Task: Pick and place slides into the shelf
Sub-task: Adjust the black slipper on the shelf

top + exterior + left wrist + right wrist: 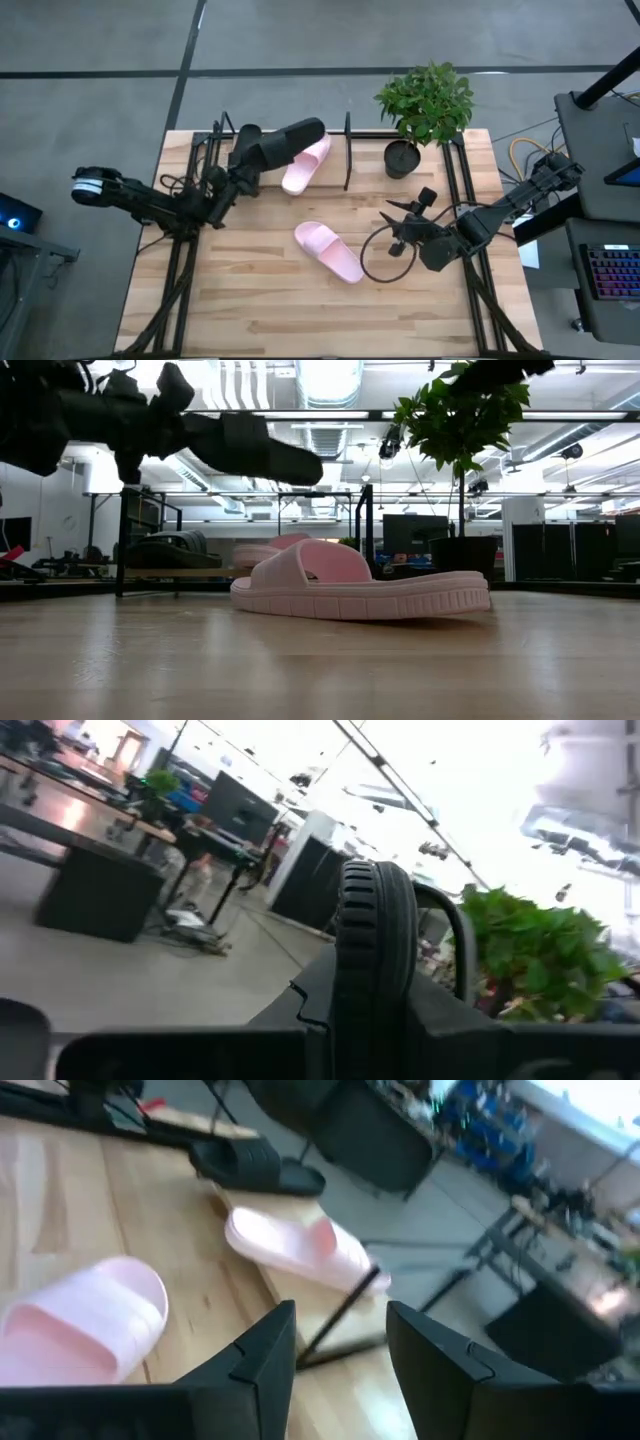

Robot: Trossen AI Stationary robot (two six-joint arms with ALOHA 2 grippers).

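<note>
We see the left gripper clamped on a black slide, held in the air above the shelf at the far edge of the worktop; in the low view that slide hangs clear above the rack's rails. On the shelf's board lie another black slide toward the far left corner and a pink slide beside it. A second pink slide rests on the bare table near the middle, well apart from the shelf. The right gripper hovers near the right edge, close to that pink slide, its fingers apart and holding nothing. A potted plant stands at the far right corner.
</note>
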